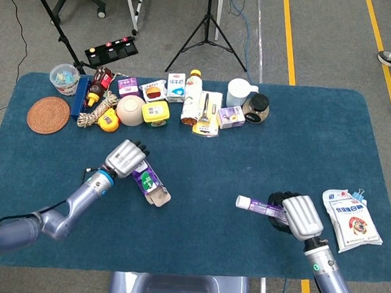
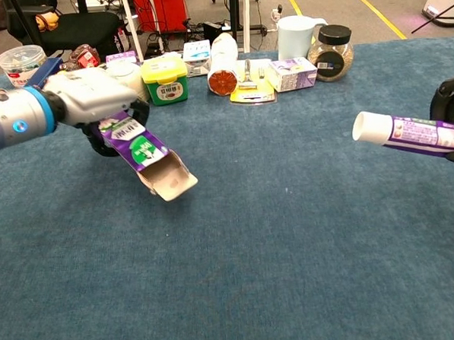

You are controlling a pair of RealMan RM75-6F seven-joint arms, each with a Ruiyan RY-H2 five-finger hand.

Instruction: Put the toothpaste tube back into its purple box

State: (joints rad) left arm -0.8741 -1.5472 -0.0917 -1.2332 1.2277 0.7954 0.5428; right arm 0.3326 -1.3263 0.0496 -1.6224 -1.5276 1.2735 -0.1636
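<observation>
My left hand (image 1: 124, 159) (image 2: 92, 97) grips the purple box (image 1: 148, 183) (image 2: 141, 153) by its closed end and holds it off the cloth. The box's open end points diagonally right and toward the near side of the table, not at the tube. My right hand (image 1: 296, 216) (image 2: 452, 109) holds the purple-and-white toothpaste tube (image 1: 261, 206) (image 2: 409, 131) level above the table, its white cap end aimed left at the box. A wide gap of bare cloth lies between box and tube. In the chest view only the edge of the right hand shows.
A row of clutter lines the far edge: woven coaster (image 1: 48, 114), rope (image 1: 98, 109), bowl (image 1: 130, 109), yellow-lidded tub (image 2: 163, 78), cartons, bottle (image 1: 192, 93), white jug (image 2: 296, 35), dark-lidded jar (image 2: 331, 52). A white snack bag (image 1: 350, 219) lies right of my right hand.
</observation>
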